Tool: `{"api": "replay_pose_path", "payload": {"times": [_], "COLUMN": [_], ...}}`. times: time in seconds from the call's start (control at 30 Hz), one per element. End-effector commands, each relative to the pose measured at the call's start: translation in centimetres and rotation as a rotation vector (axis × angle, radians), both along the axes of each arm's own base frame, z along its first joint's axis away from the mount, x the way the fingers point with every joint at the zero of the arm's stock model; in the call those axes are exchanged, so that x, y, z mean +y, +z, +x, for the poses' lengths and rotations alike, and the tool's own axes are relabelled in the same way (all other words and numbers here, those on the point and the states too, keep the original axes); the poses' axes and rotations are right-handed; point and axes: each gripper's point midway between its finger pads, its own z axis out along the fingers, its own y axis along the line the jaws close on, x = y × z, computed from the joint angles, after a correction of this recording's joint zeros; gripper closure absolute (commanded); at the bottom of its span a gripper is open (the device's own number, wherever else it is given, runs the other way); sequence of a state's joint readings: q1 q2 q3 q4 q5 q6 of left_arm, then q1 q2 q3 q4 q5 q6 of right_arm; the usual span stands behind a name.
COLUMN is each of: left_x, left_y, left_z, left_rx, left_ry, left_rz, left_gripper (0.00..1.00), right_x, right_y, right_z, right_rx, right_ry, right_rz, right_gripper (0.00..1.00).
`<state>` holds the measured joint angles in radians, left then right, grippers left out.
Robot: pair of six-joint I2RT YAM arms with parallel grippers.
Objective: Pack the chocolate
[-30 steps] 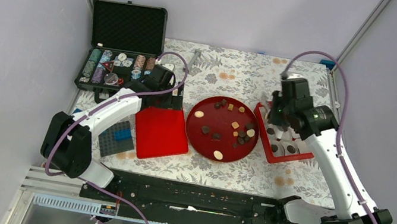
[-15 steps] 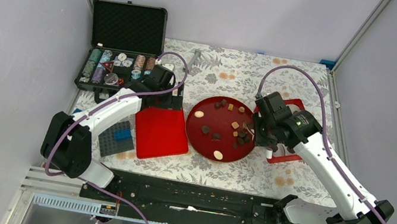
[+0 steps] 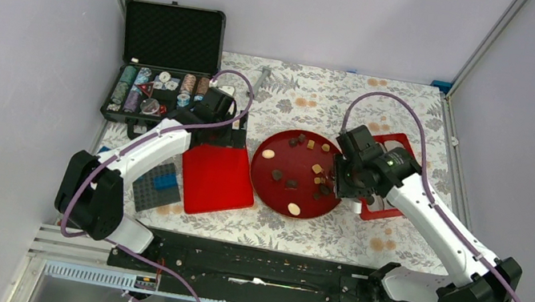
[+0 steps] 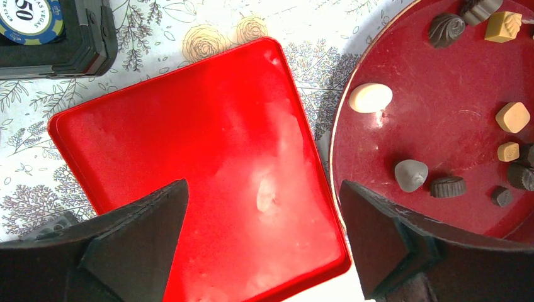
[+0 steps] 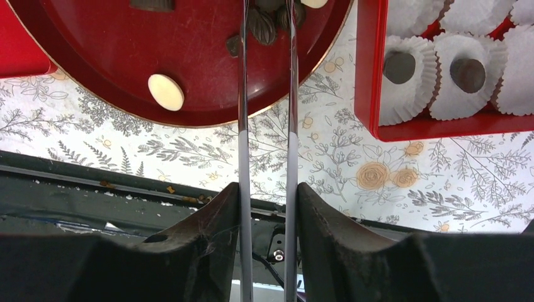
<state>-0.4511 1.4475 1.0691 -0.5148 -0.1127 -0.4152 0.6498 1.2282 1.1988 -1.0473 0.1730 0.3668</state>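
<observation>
Now | right gripper [image 5: 267, 186] clamped on tweezers [image 5: 244, 113], prongs apart, tips among dark chocolate [image 5: 260, 26] near plate [image 5: 189, 56] rim, top centre of right wrist view | left gripper [image 4: 263, 185] spread open above red lid [image 4: 189, 138] | risk: slipped pinch or piece flicked off, from crowded neighbours

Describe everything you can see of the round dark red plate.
The plate is round, glossy, dark red with a thin pale rim, lying flat on the floral tablecloth between a flat red lid and a red box. Scattered dark, tan and cream chocolates lie on it. Metal tongs in the right gripper reach over its right side.
</observation>
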Motion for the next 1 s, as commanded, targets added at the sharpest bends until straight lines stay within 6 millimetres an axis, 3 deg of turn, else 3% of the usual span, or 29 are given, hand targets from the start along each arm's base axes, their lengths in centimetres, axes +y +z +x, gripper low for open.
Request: {"api": "replay_pose_path", "payload": {"times": [0.0,0.43,0.7,0.97], "left_x": [-0.3,-0.1,-0.2,-0.3], "left_y": [1.7,1.0,0.9,0.7], "left_z": [1.2,1.3,1.3,1.3], "left_rx": [-0.059,-0.049,-0.043,-0.038], "left_ry": [0.001,0.006,0.001,-0.001], "left_rz": [-0.021,-0.001,-0.003,-0.008], "left_gripper": [0.01,0.01,0.01,0.01], "right_x": [0.7,0.6,0.6,0.1], "right_y": [-0.1,-1.9,-1.9,-1.2], "right_z": [1.2,2.0,1.9,1.6], "right_rx": [-0.04,-0.018,-0.01,-0.019], "right_ry": [0.011,0.031,0.032,0.02], "right_rz": [0.006,-0.056,-0.054,-0.061], "right_gripper": [0.57,0.53,0.62,0.61]}}
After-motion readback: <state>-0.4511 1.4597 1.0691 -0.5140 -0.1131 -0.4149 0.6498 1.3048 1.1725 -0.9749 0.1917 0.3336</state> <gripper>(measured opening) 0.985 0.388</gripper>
